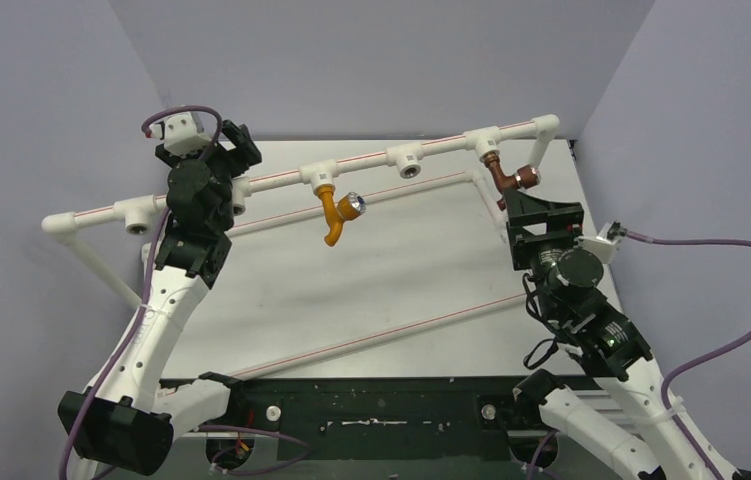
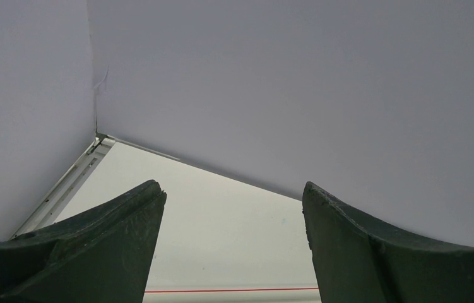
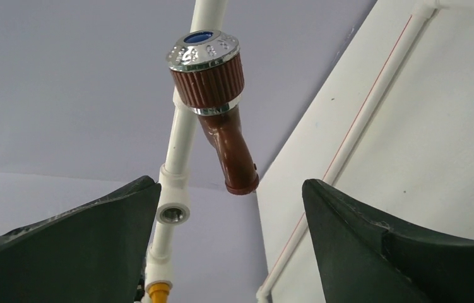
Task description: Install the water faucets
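Two faucets sit in sockets of the white pipe along the surface's far edge: the orange-yellow faucet near mid-edge, the red-brown faucet by the far right corner. We observe the right claw parted, just short of the red-brown faucet and clear of it. The left claw is parted and empty.

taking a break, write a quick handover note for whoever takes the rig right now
Left gripper: jaws open, empty, up by the left part of the pipe.
Right gripper: jaws open, just short of the brown faucet, not touching it.
Faucets: orange faucet hangs from the pipe mid-span, the brown one near its right end.
Done: the orange one looks seated; thread depth can't be seen.
To do: probably finish screwing in the brown one, check tightness and back the arms off.
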You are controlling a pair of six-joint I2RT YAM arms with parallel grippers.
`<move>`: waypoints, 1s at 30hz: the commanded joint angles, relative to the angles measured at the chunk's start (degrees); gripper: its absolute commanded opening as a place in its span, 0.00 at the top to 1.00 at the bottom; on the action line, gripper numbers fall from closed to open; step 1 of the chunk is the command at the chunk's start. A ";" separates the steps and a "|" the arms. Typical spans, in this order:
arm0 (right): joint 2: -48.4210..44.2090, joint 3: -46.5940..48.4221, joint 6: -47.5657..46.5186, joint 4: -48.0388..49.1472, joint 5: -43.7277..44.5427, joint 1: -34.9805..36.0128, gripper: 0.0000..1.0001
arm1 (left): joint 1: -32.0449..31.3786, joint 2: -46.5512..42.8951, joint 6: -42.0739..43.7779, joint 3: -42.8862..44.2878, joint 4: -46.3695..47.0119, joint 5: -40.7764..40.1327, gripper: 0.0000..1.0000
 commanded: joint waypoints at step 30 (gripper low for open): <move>5.68 4.01 -32.93 10.55 -2.85 -0.32 0.22 | -0.90 3.13 0.01 -4.92 -15.45 1.57 0.22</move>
